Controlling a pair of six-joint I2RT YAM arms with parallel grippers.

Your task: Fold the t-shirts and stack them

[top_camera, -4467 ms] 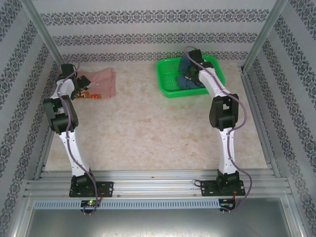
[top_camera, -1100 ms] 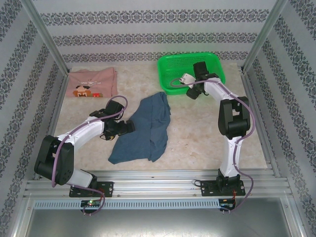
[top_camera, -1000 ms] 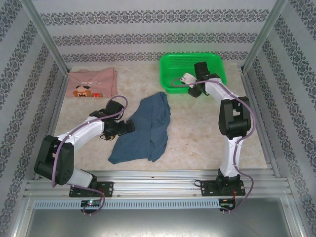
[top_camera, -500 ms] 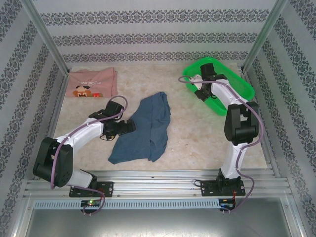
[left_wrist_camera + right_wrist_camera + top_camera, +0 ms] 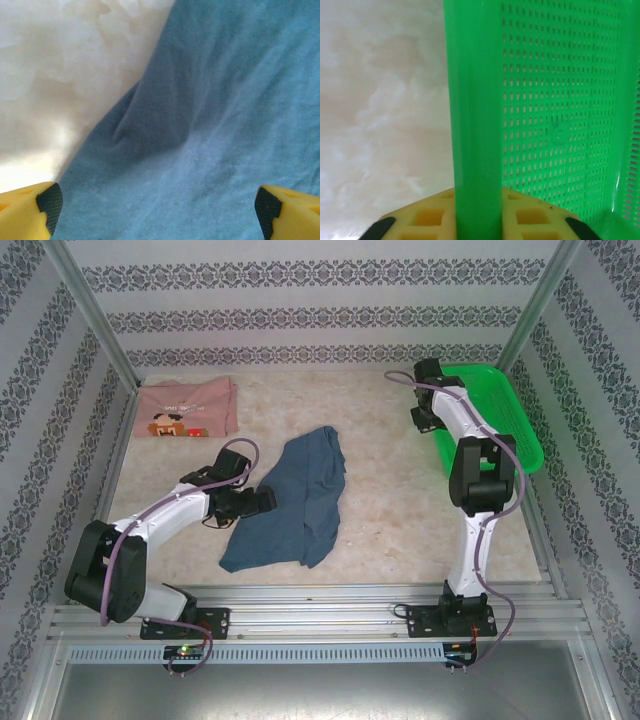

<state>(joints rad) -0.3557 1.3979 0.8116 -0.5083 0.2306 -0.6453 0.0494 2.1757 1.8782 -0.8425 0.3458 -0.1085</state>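
Marbled table (image 5: 400,510): left claw (image 5: 155,206) released over blue shirt (image 5: 295,500); right claw (image 5: 477,227) grasping basket rim (image 5: 472,100) (plain at wrist).

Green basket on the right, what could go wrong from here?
The right gripper, jaws shut on one rim of the green mesh basket near the side frame, may let it twist loose or strike the frame. The left gripper, jaws wide open over the rumpled slate-blue t-shirt, may pinch several layers.

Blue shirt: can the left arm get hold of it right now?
Probably yes. The left arm has its jaws wide open close over the blue shirt, at the edge where the cloth meets the bare table. Nothing lies between the jaws and the cloth.
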